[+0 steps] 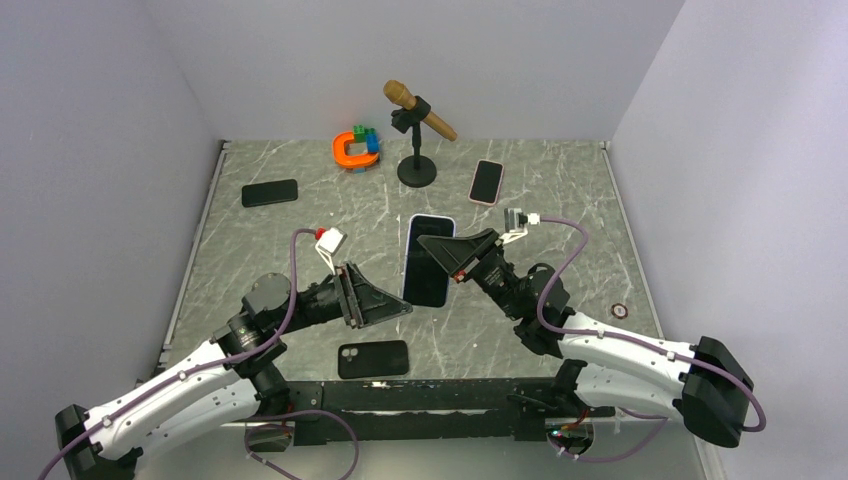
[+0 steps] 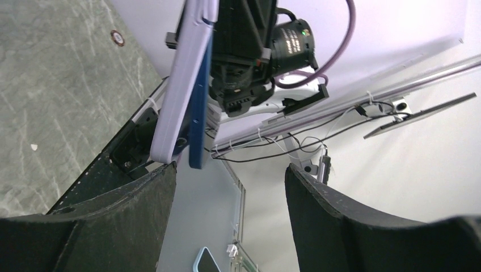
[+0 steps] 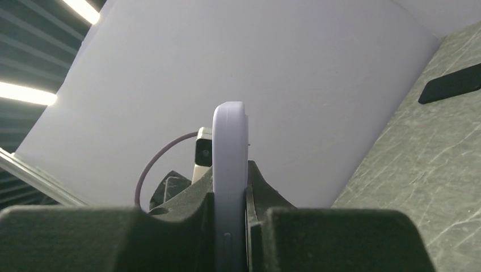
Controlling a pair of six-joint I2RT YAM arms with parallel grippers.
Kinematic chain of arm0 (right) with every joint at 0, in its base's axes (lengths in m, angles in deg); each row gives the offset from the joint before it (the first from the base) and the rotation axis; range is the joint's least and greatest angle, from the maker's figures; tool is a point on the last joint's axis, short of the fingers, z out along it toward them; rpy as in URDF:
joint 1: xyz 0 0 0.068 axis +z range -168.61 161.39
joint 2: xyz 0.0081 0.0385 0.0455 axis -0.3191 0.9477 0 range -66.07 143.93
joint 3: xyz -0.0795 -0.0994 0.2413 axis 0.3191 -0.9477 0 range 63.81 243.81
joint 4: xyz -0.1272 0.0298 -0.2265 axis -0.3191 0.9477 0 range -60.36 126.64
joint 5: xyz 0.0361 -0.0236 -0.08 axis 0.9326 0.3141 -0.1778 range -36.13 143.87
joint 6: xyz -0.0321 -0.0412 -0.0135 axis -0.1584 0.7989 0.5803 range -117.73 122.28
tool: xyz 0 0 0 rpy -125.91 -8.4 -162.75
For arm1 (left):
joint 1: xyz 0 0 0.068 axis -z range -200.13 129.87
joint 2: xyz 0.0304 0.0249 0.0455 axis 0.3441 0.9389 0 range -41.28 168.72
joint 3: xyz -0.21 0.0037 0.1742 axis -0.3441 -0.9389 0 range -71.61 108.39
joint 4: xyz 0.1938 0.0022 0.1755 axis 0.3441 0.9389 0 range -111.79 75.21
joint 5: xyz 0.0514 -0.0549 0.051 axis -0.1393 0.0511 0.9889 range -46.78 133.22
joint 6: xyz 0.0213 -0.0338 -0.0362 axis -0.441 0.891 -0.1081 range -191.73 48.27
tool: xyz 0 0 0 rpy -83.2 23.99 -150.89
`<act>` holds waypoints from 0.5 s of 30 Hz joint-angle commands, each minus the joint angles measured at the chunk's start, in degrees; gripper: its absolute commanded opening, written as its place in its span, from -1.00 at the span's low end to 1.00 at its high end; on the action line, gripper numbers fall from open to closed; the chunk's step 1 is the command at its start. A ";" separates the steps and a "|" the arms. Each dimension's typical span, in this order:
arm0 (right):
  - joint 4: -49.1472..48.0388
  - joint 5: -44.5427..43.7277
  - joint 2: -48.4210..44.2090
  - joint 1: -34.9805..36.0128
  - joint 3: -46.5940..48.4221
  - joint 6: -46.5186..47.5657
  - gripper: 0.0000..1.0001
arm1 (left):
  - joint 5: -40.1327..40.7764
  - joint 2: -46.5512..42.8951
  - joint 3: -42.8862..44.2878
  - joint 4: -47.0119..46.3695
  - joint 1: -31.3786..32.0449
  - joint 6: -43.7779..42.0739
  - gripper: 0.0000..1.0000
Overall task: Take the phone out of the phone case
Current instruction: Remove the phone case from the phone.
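At the left of the table [image 1: 300,330] a black phone [image 1: 270,192] is lying flat, and orange, blue and green toy blocks [image 1: 358,147] are sitting beyond it by the back wall. Near the front edge a black handset or case [image 1: 373,358] is lying camera side up. Just above it the left gripper [image 1: 388,303] is being held with its jaws spread wide and nothing between them, pointing at the lower left edge of the raised phone [image 1: 425,275]. From the left wrist, the lavender phone case [image 2: 181,73] is being seen edge-on with a dark blue edge lying against it, its lower corner just beside one finger [image 2: 130,221]; whether they are touching cannot be told. The phone is sitting in that case and is being carried clear of the table at mid-scene, screen up, by the right gripper [image 1: 445,252], whose jaws are being pressed onto the case's two faces. Behind it a microphone [image 1: 418,110] is resting on a stand, a pink-cased phone [image 1: 487,181] is lying to its right, and a small round object [image 1: 620,310] is sitting near the right edge
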State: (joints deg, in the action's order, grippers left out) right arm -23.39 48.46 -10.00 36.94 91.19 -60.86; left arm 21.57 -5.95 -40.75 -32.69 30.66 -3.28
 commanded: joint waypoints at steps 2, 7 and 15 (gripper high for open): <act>-6.41 8.77 1.46 5.01 0.43 -4.60 -1.00 | 12.92 0.85 2.62 -5.35 -1.29 -1.78 0.48; -11.58 9.02 2.60 5.27 -1.31 -8.23 -1.00 | 10.62 2.20 2.88 -8.56 -1.58 -0.90 0.40; 2.85 2.20 -5.36 2.65 -0.38 -4.31 -1.00 | 1.16 1.61 1.65 -10.70 -1.65 0.37 0.61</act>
State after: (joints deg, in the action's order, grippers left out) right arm -22.65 52.63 -9.78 41.75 89.48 -64.81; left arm 26.29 -2.69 -40.36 -37.54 29.06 -3.06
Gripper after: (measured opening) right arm 0.189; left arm 0.765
